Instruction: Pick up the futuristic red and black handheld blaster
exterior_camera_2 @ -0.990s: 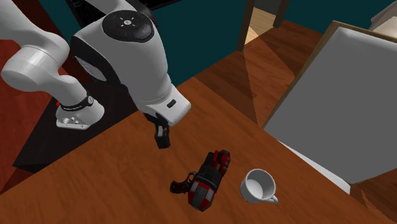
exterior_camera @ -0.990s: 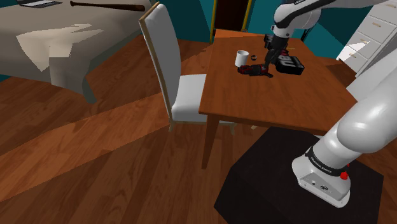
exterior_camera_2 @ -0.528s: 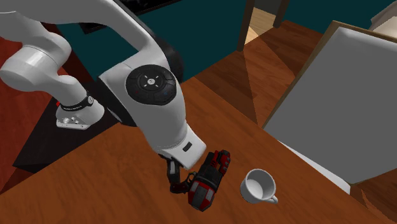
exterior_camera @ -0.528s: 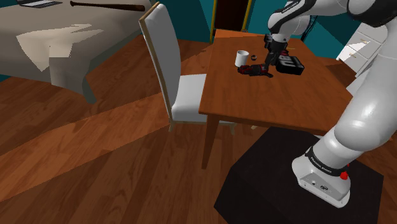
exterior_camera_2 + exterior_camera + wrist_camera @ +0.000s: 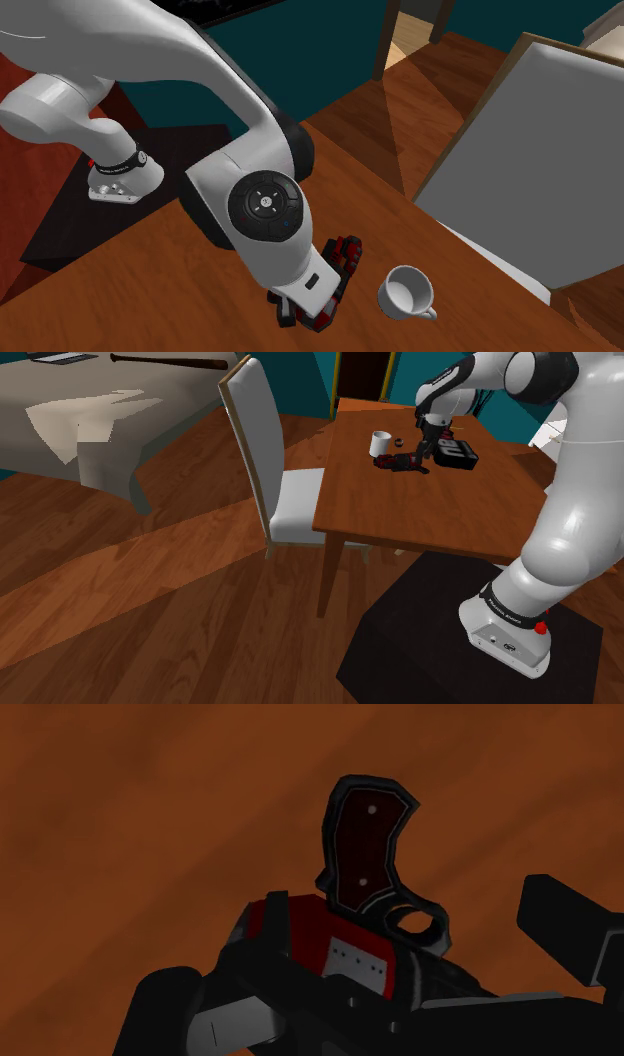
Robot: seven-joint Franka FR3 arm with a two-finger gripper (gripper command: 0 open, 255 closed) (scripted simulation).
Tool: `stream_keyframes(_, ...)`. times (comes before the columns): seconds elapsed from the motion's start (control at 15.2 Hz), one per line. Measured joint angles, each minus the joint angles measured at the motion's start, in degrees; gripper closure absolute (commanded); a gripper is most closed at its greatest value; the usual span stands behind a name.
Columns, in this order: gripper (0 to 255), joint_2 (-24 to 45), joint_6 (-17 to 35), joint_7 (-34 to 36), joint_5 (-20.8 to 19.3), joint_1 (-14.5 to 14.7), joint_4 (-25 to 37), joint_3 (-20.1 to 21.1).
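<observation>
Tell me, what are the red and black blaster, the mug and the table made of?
Blaster: probably hard plastic, with smooth red and black panels and a slight sheen.
Mug: plain white, maybe ceramic; hard to say.
Table: wood, with streaky brown grain and a smooth top.

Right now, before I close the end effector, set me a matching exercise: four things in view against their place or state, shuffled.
Things:
1 blaster
2 cup
3 chair
4 end effector

Descriptions:
A white, upright on the table
B open, straddling the blaster
C pale seat, standing at the table's side
D red and black, lying on the table

Pairs: 1-D, 2-A, 3-C, 4-B
</observation>
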Motion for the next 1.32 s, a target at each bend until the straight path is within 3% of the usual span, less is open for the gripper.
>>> stream_keyframes(0.33,0,2.41,2.71,-0.8,1.36,-0.58,-0.54,0.8)
stream_keyframes(0.4,255,2.59,2.92,-0.83,1.47,-0.61,-0.56,0.87)
stream_keyframes(1.32,255,1.32,1.52,-0.46,0.77,-0.31,-0.31,0.44)
